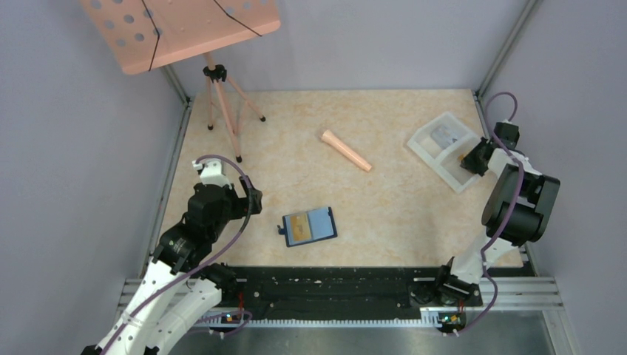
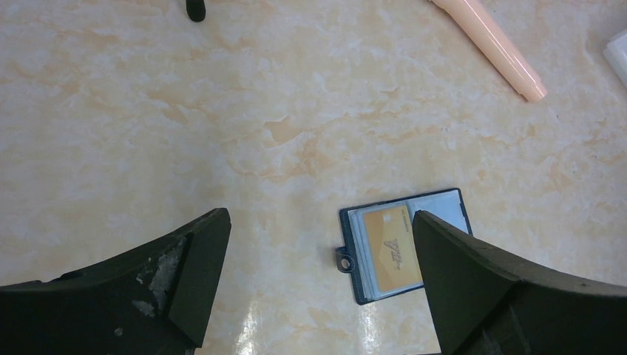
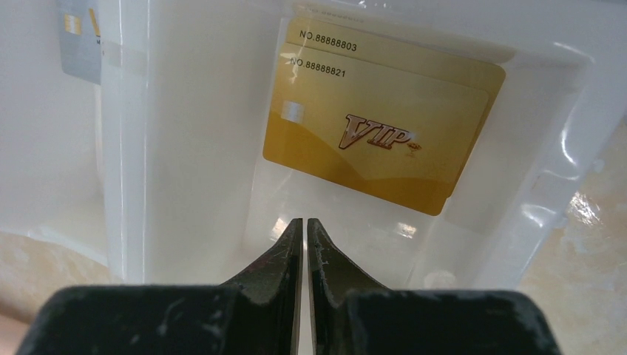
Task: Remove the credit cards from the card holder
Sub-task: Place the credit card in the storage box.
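Observation:
The dark navy card holder (image 1: 309, 225) lies open on the table, a tan-gold credit card (image 1: 299, 227) in its left pocket. From the left wrist, the holder (image 2: 444, 208) and this card (image 2: 392, 250) lie just beyond my right-hand finger. My left gripper (image 1: 255, 200) (image 2: 318, 237) hangs wide open to the left of the holder, holding nothing. My right gripper (image 1: 473, 159) (image 3: 304, 222) is shut and empty over the white tray (image 1: 425, 151). Two gold cards (image 3: 377, 140) lie stacked in one compartment. A grey card (image 3: 78, 44) lies in the other.
A peach cylinder (image 1: 345, 150) (image 2: 492, 48) lies mid-table beyond the holder. A pink music stand on a tripod (image 1: 214, 74) stands at the back left. Metal frame rails run along both sides, and a black rail (image 1: 333, 285) borders the near edge.

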`<act>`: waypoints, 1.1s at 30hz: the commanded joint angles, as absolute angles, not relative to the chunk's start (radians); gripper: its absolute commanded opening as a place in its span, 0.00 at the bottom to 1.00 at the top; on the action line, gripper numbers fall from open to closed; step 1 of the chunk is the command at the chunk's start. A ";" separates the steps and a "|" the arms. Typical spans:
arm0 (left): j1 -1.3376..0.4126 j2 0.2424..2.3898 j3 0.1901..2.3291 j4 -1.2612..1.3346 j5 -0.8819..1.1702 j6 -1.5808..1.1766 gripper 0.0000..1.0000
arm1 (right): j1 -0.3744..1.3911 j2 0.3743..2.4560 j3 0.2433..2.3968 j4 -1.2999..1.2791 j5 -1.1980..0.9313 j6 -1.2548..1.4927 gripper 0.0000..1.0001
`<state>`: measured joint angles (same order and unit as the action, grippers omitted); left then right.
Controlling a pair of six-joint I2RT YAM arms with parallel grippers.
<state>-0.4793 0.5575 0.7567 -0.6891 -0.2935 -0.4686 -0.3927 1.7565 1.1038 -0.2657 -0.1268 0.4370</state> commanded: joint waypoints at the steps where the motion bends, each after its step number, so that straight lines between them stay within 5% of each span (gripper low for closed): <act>1: -0.476 0.543 0.759 -0.660 -0.304 -0.460 0.99 | -0.381 1.778 1.173 -0.254 -0.101 0.422 0.06; 33: -0.477 0.552 0.759 -0.664 -0.321 -0.465 0.99 | -0.364 1.885 1.297 -0.268 -0.032 0.397 0.04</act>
<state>-0.4793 0.5522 0.7567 -0.6895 -0.3058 -0.4686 -0.3794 1.8812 1.2449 -0.2771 -0.0452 0.4114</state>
